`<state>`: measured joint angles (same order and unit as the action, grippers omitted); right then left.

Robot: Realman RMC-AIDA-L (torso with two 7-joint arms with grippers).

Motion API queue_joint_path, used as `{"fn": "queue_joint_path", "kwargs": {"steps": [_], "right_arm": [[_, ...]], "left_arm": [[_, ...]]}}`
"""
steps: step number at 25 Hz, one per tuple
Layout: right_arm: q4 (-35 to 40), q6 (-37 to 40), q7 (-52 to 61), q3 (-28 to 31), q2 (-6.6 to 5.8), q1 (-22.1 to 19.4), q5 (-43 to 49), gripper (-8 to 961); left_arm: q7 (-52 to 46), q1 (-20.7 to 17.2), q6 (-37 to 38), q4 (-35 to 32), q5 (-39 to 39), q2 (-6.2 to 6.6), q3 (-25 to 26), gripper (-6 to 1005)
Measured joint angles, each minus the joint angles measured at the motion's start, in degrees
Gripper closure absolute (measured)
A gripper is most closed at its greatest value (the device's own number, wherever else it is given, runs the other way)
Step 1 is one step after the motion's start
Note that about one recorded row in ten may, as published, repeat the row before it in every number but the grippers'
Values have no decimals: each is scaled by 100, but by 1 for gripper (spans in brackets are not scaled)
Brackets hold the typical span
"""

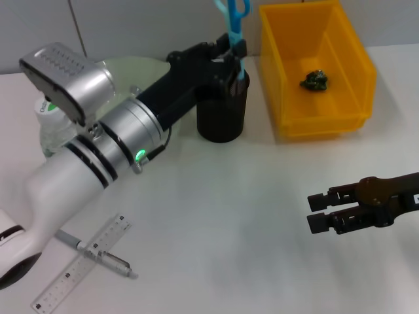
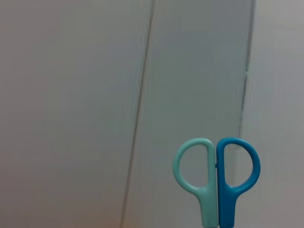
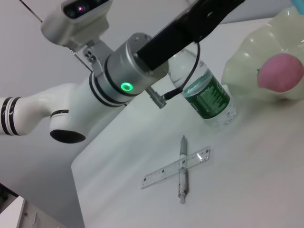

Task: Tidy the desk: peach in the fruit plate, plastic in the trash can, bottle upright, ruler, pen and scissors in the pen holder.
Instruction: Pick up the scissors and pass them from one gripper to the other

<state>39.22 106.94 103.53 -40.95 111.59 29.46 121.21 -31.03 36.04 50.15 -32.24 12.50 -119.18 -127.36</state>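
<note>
Blue scissors (image 1: 233,26) hang blades-down over the black pen holder (image 1: 222,121), handles (image 2: 210,199) up. My left gripper (image 1: 236,50) is shut on their shank above the holder's rim. An upright clear bottle (image 1: 51,124) with a green label (image 3: 209,97) stands behind my left arm. The pink peach (image 3: 282,71) lies in the pale green fruit plate (image 3: 251,52). A grey pen (image 1: 98,254) lies across the clear ruler (image 1: 72,280) at the table's near left. Dark green plastic (image 1: 315,81) sits in the yellow trash can (image 1: 353,59). My right gripper (image 1: 319,211) hovers open at the near right.
The fruit plate (image 1: 141,69) shows behind my left arm, left of the pen holder. The trash can stands just right of the holder. My left forearm (image 1: 98,150) spans the table from near left to the holder.
</note>
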Motion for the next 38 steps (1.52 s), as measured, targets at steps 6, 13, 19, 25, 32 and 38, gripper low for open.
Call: {"fn": "queue_joint_path", "kwargs": {"steps": [6,13,19,25,32,38], "right_arm": [[4,0,0,-6,7,19,14,187],[-3,1,0,-10,22,51,17,187],[2,15,0,-32,45,68,17,188],[3,5,0,-124,60,127,17,188],[-3,-48,1,-152,77,224,17,188],[3,-61,-8,-179,122,231,17,189]], "left_arm": [[243,240,-635,-43,419,0,-123,724],[316,358,-907,-36,501,0,-108,721],[658,376,-970,-35,769,-1,-140,719],[695,367,-973,-17,798,0,-149,717],[697,332,-968,-10,804,0,-149,715],[653,312,-939,-5,815,-1,-138,713]]}}
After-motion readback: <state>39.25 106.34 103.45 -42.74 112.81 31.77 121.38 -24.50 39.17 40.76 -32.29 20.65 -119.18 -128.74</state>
